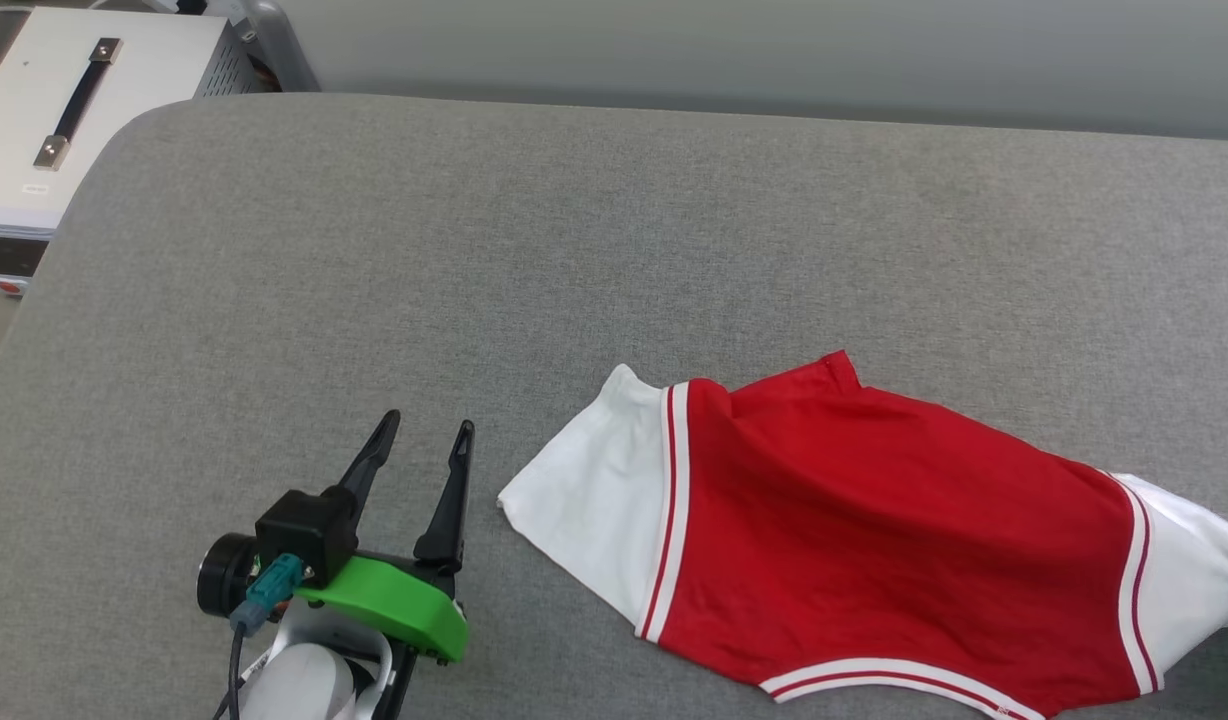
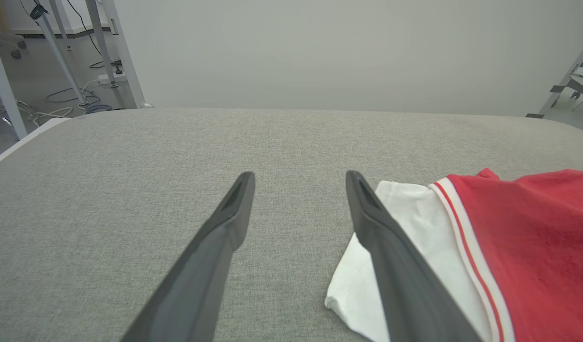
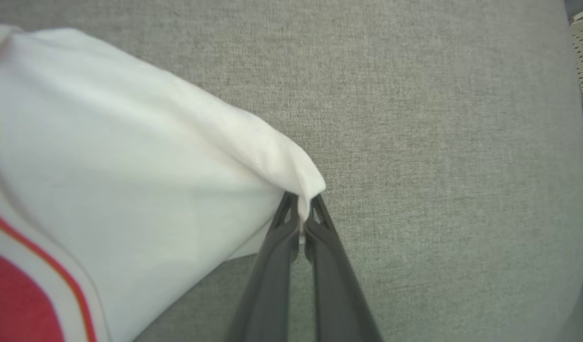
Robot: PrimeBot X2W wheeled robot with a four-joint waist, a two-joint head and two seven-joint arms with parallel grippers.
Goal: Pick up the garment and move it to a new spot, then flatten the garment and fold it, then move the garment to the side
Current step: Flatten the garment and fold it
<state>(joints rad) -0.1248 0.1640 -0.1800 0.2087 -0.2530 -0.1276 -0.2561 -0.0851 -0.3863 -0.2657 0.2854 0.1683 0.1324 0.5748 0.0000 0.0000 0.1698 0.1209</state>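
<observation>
- Closest to the head camera: left gripper (image 1: 428, 422) at the lower left, both long dark fingers spread to full width, nothing between them.
- Left arm pose: pale forearm rising from the bottom edge, green wrist housing (image 1: 394, 600) above it, fingers pointing away from the robot, low over the grey upholstered surface (image 1: 474, 250).
- Right gripper (image 3: 302, 199): pinched fully together on the very tip of a white sleeve (image 3: 130, 166), with only a sliver of hem caught between the pads.
- Right arm pose: fingers aimed steeply down at the surface, judging by the right wrist view, with the sleeve corner drawn into a small peak at the tips.
- Garment (image 1: 874, 520): spread over the right part of the surface, red body uppermost and wrinkled. Other white sleeve (image 1: 594, 500) just beside the left gripper, apart from it in the head view.
- Likely step: flattening under way, with nothing folded yet.
- Risk one: so shallow a bite sliding off the hem under the shirt's drag.
- Risk two: a pull from a single corner, hence cloth dragging over the rough weave, bunching and twisting, and harder to flatten.
- Risk three: free sleeve snagging on the left gripper's near finger. Overlapped by that finger in the left wrist view, contact impossible to tell.
</observation>
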